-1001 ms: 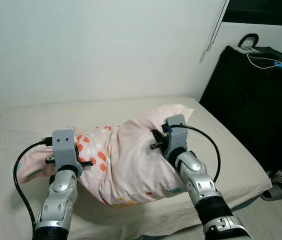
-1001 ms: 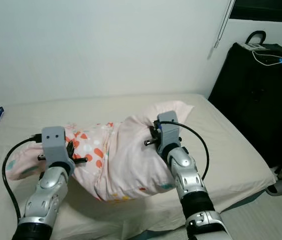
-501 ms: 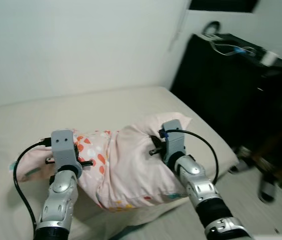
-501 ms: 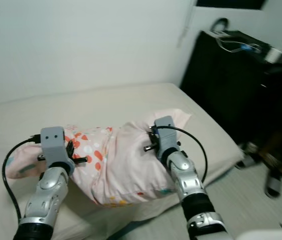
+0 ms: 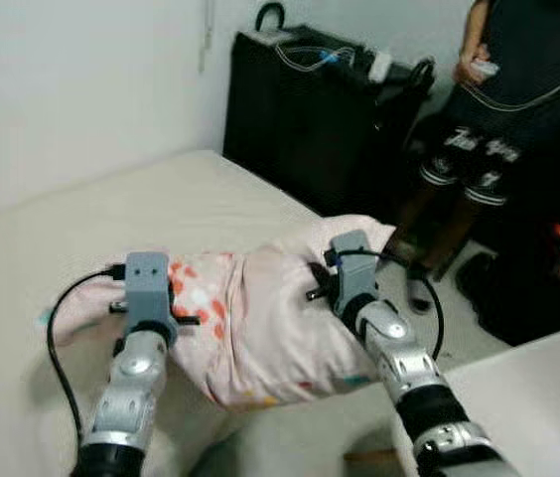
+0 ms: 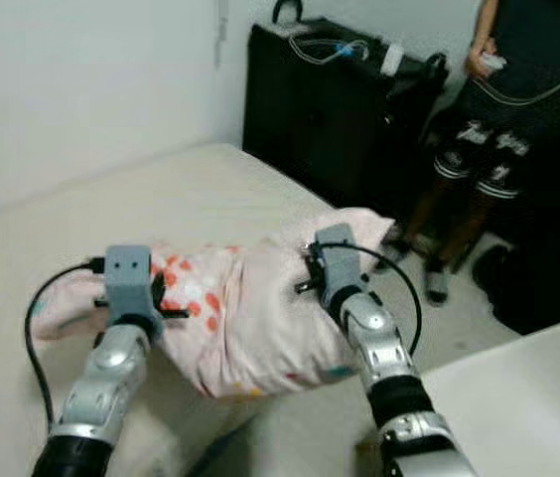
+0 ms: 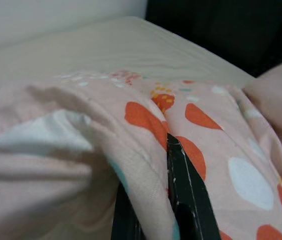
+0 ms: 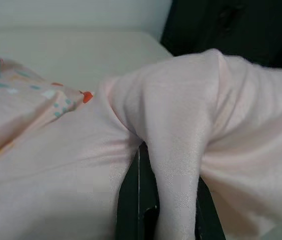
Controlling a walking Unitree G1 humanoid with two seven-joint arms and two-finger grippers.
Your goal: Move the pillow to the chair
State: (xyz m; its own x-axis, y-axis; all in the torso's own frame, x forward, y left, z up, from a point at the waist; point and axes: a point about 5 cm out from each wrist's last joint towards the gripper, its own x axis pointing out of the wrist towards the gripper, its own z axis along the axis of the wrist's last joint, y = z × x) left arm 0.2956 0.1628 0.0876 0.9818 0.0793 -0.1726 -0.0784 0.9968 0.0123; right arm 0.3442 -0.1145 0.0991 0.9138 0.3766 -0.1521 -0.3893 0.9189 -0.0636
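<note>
A pink pillow (image 5: 260, 323) with orange and white spots hangs between my two arms, lifted off the bed and sagging in the middle. My left gripper (image 7: 148, 200) is shut on a fold of its spotted end, the cloth pinched between the black fingers (image 7: 188, 195). At the plain pink end my right gripper (image 8: 156, 200) is shut on another bunched fold. In the eye views the left wrist (image 5: 148, 298) and right wrist (image 5: 351, 268) sit at either side of the pillow.
The cream bed (image 5: 81, 229) lies below and to the left. A black cabinet (image 5: 310, 109) with cables on top stands past the bed's end. A person (image 5: 503, 109) in dark clothes stands at the right holding controllers. A white surface (image 5: 538, 397) shows at the lower right.
The camera has swung to the right, bringing the cabinet closer to centre and the person into view. The pillow stays held in both grippers as before.
</note>
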